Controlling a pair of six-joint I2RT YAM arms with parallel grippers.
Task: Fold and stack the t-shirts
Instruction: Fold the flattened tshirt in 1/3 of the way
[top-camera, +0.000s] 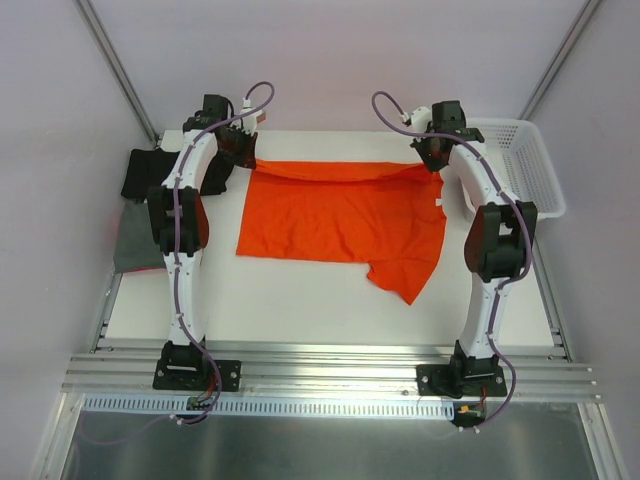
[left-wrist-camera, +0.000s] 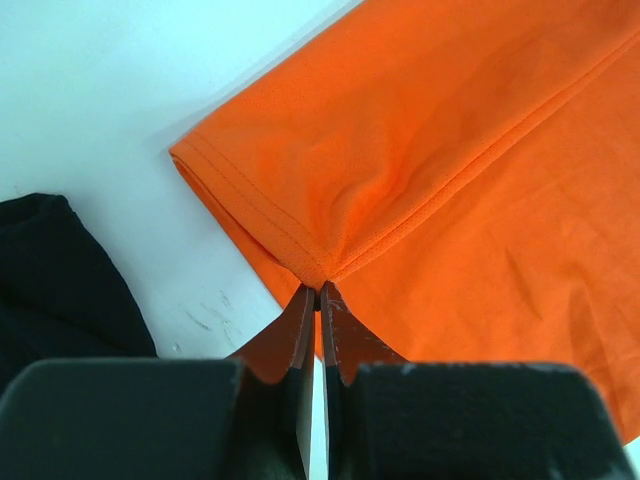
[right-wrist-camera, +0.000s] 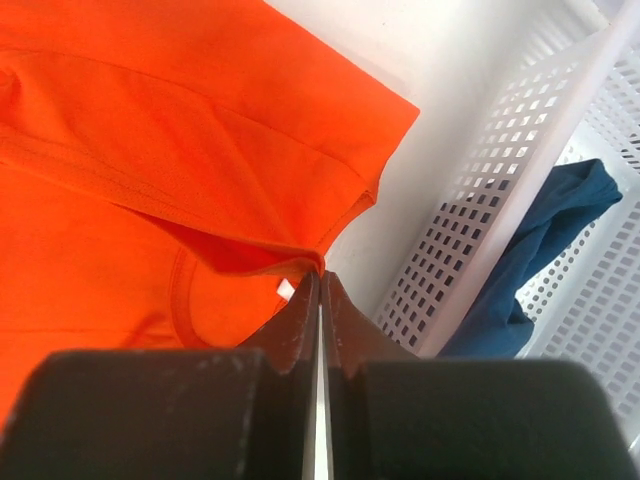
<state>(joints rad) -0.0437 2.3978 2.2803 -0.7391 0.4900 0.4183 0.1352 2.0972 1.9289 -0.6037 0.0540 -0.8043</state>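
Observation:
The orange-red t-shirt (top-camera: 340, 215) lies spread on the white table, its far edge lifted and folded toward the near side. My left gripper (top-camera: 243, 150) is shut on the shirt's far left corner (left-wrist-camera: 318, 272). My right gripper (top-camera: 432, 152) is shut on the far right edge near the collar (right-wrist-camera: 310, 262). A black t-shirt (top-camera: 150, 172) and a dark grey one (top-camera: 137, 238) lie at the table's left edge. A blue t-shirt (right-wrist-camera: 545, 240) lies in the white basket.
The white mesh basket (top-camera: 527, 170) stands at the far right of the table, close beside my right gripper. The black shirt (left-wrist-camera: 60, 280) lies just left of my left gripper. Metal rails run along the near edge.

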